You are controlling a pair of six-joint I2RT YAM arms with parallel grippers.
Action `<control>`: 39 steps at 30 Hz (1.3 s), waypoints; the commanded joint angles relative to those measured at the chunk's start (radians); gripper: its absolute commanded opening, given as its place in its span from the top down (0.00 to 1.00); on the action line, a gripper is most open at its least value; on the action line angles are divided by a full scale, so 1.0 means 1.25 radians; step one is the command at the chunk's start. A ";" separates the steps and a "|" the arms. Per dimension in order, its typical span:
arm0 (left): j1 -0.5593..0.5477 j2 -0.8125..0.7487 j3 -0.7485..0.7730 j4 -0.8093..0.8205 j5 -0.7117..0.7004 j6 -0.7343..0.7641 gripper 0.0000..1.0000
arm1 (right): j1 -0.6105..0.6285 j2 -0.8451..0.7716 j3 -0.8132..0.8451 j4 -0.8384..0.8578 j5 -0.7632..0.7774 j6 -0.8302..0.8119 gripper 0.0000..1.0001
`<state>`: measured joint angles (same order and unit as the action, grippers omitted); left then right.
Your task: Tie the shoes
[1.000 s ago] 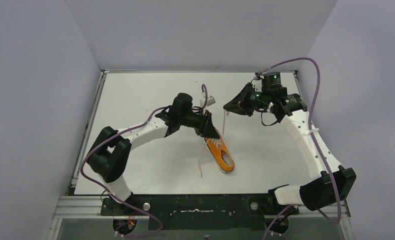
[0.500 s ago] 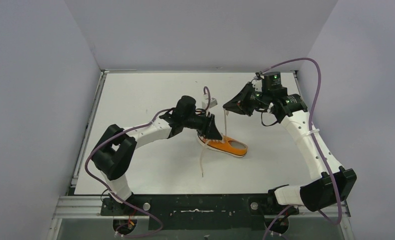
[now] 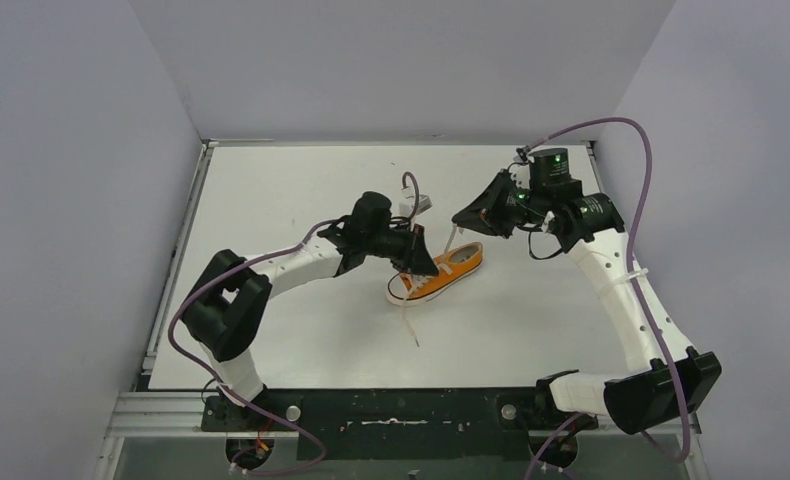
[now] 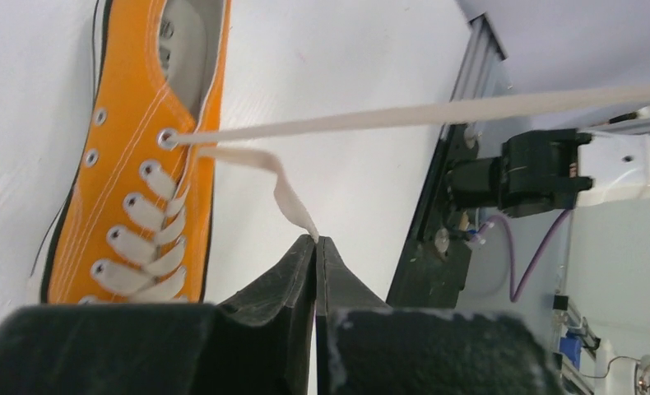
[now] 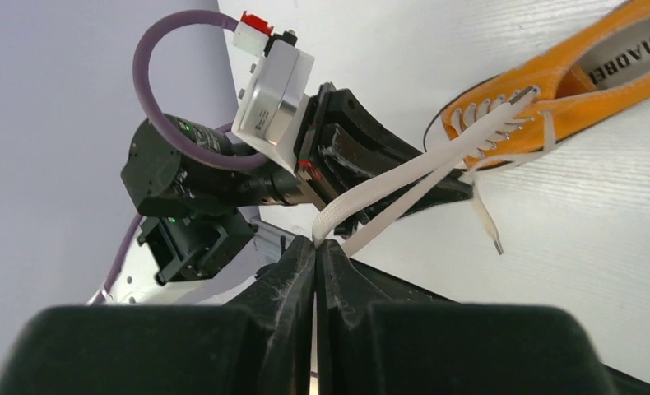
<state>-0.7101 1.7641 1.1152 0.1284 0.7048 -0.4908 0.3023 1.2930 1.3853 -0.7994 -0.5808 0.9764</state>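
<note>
The orange sneaker [image 3: 451,268] lies on its sole mid-table on the white table [image 3: 301,190], toe toward the left arm and heel toward the far right. My left gripper [image 3: 420,264] is at the toe end, shut on one whitish lace [image 4: 285,193] that comes from the top eyelets. My right gripper [image 3: 460,217] is just beyond the shoe, shut on the other lace [image 5: 404,177], which runs taut from the top eyelet [image 4: 167,137]. A loose lace end [image 3: 408,320] trails toward the near edge. The shoe also shows in the left wrist view [image 4: 132,140] and the right wrist view [image 5: 585,78].
A metal rail [image 3: 183,250] runs along the table's left edge and grey walls close in the back and sides. The near frame with the arm bases [image 3: 401,415] lies below. In the right wrist view the left arm's wrist [image 5: 223,177] sits close behind the held lace.
The shoe has swung counterclockwise, its heel going from near-right round to far-right, and shifted toward the right gripper. The left gripper has just closed on its lace; the right one stays shut and has shifted slightly.
</note>
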 commanded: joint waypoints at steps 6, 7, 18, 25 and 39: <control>0.040 -0.101 0.109 -0.321 -0.060 0.138 1.00 | 0.000 -0.100 0.032 -0.190 0.073 -0.152 1.00; 0.044 -0.105 0.121 -0.349 -0.060 0.160 1.00 | 0.000 -0.107 0.032 -0.204 0.078 -0.163 1.00; 0.074 -0.121 0.181 -0.472 -0.026 0.222 1.00 | 0.002 -0.157 0.031 -0.282 0.080 -0.200 1.00; 0.092 -0.122 0.183 -0.493 0.007 0.244 1.00 | 0.003 -0.184 -0.052 -0.234 0.052 -0.197 1.00; 0.085 -0.189 -0.020 -0.196 0.137 0.150 0.97 | 0.085 -0.057 0.017 -0.033 -0.034 -0.142 1.00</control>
<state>-0.6006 1.5677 1.1152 -0.3126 0.8101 -0.2596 0.3840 1.1942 1.3167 -0.9466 -0.5854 0.7776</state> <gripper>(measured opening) 0.018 0.032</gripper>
